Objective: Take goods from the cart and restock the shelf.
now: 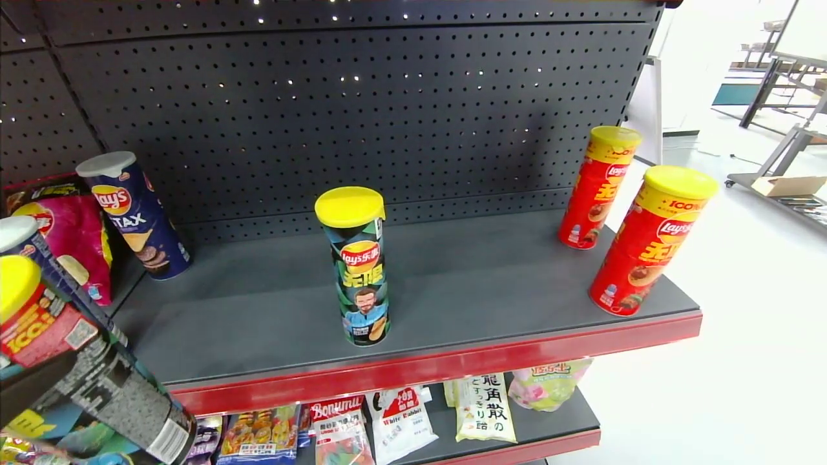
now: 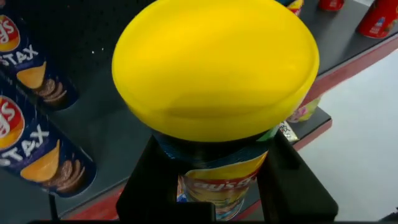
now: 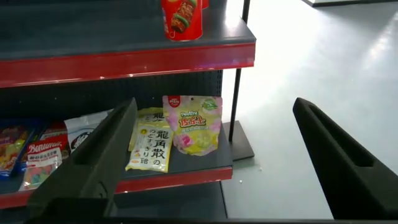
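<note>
The left claw (image 2: 216, 193) is clenched on a yellow-lidded chip can (image 2: 214, 68), held tilted off the shelf's (image 1: 452, 278) left front corner. The right claw (image 3: 214, 106) is released, its fingers wide apart, facing the shelf's lower tier.

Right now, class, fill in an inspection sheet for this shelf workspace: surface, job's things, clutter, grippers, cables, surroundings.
Surface: upper shelf, dark deck with a red front edge.
Job's things: yellow-lidded can held in the left gripper; green can upright mid-shelf; rear red can and front red can upright at the right end; blue can at the left.
Clutter: pink bag; snack bags on the lower shelf.
Grippers: left shut on the can; right gripper open, empty.
Cables: nothing seen.
Surroundings: pegboard, pale floor.
</note>
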